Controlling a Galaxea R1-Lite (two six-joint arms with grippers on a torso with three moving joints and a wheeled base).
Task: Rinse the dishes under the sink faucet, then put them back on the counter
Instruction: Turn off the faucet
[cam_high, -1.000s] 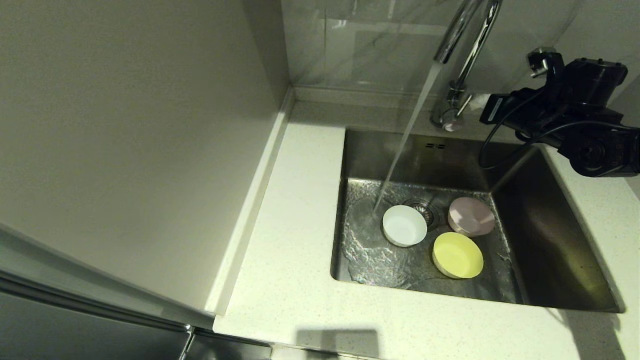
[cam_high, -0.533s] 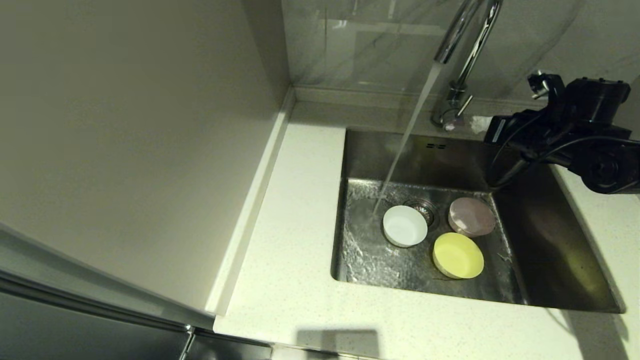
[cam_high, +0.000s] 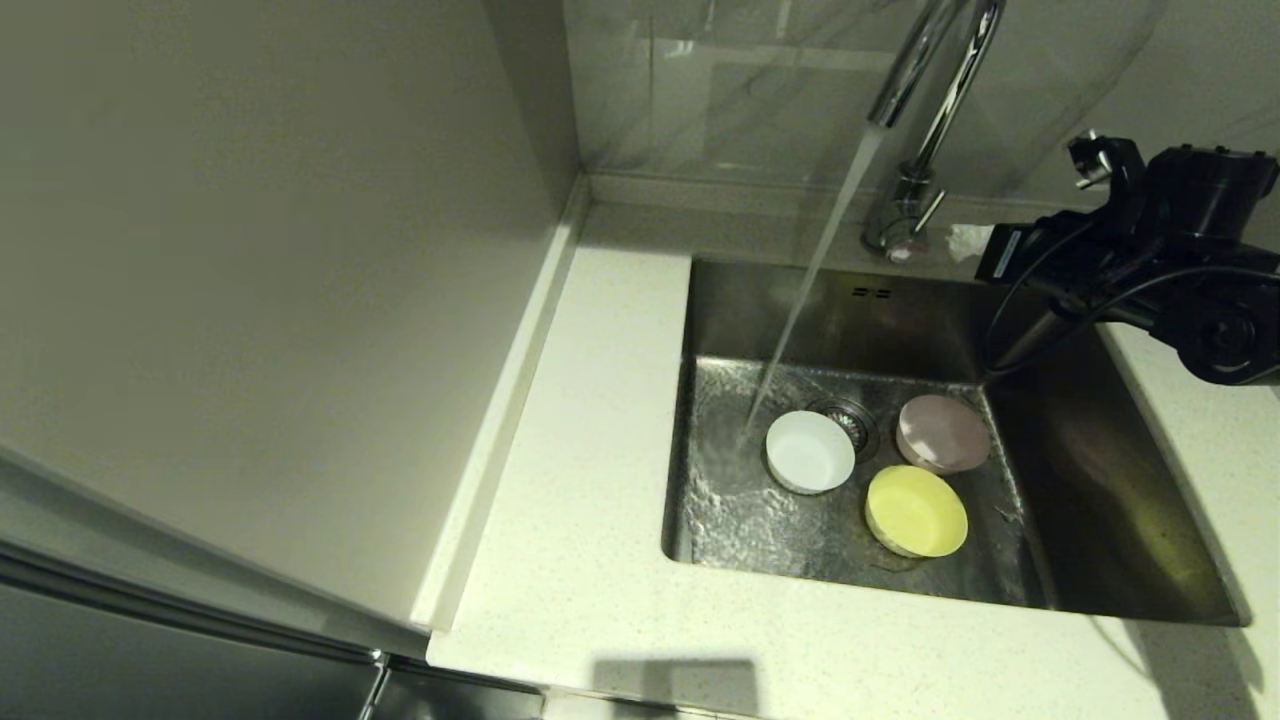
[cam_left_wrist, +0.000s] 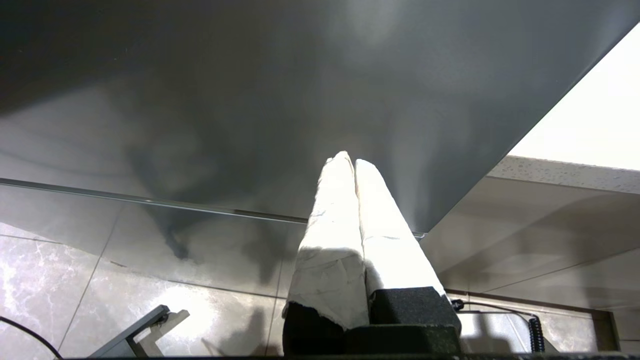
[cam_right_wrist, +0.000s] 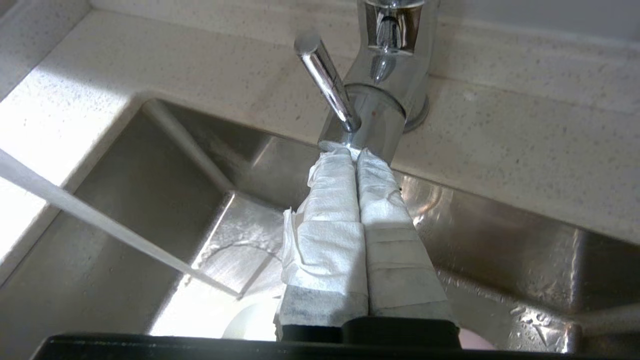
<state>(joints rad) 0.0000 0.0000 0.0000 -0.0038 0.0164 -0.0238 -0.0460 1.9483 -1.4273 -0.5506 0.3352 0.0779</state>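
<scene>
Three small bowls lie on the floor of the steel sink (cam_high: 1090, 500): white (cam_high: 810, 452) beside the drain strainer (cam_high: 850, 418), pale pink (cam_high: 943, 433) behind, pale yellow (cam_high: 916, 511) nearest me. Water (cam_high: 812, 265) runs from the chrome faucet (cam_high: 935, 90) and lands just left of the white bowl. My right gripper (cam_high: 965, 240) hovers over the sink's back right corner, shut and holding nothing. In the right wrist view its tips (cam_right_wrist: 354, 152) sit right at the faucet base below the lever (cam_right_wrist: 327, 80). My left gripper (cam_left_wrist: 350, 160) is shut and parked below the counter edge.
The off-white counter (cam_high: 580, 480) surrounds the sink, with a raised edge strip (cam_high: 500, 420) along the cabinet wall at left. Grey marble-look panels (cam_high: 720, 90) stand behind the faucet. The sink's right half holds the pink and yellow bowls.
My right arm has drawn back to the right and a little lower, away from the faucet lever. Water keeps running. The bowls have not moved.
</scene>
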